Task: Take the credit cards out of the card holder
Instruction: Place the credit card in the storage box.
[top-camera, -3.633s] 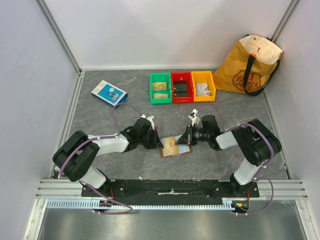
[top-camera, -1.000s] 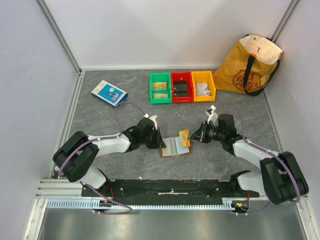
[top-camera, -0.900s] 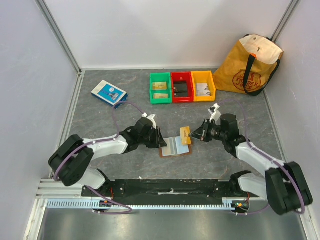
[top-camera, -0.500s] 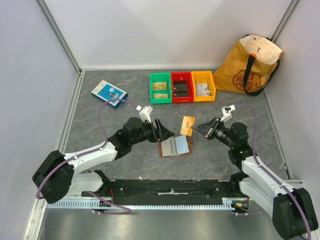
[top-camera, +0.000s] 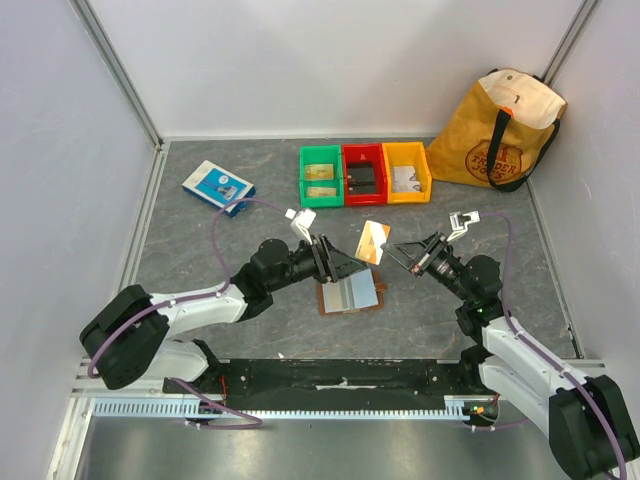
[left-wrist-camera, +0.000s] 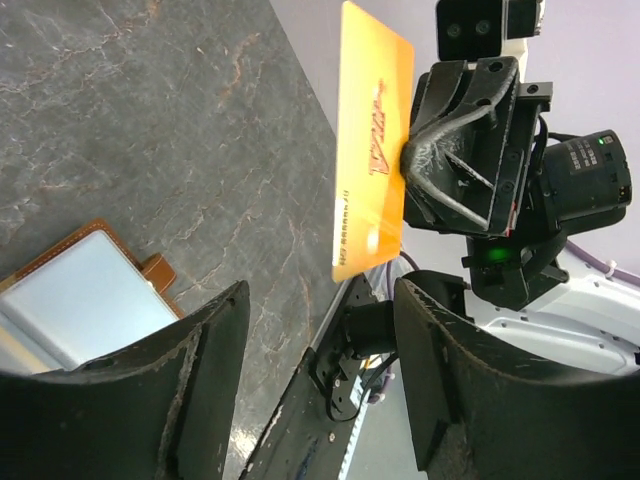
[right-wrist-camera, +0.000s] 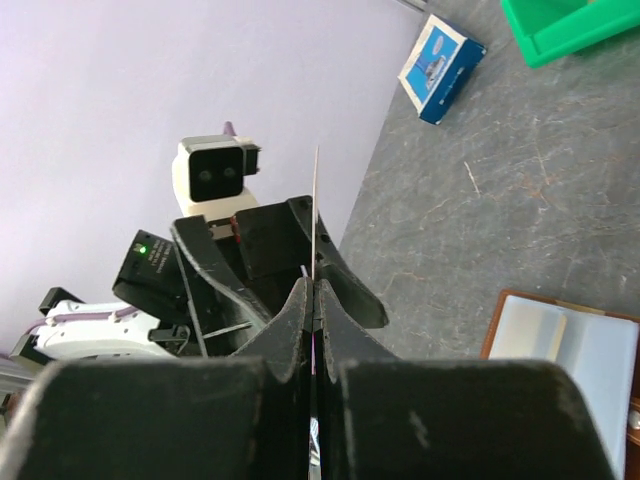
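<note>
Your right pincer (top-camera: 392, 249) is clenched on one credit card (top-camera: 373, 241), long axis upright at mid-frame above the open card holder (top-camera: 350, 295) on the surface (top-camera: 190, 250), broad face toward your released left pincer (top-camera: 343, 264), which gapes just to its lower left.

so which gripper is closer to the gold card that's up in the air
Right. The right gripper is shut on an edge of the credit card, holding it above the card holder. The left gripper is open, facing the card, not touching.
</note>
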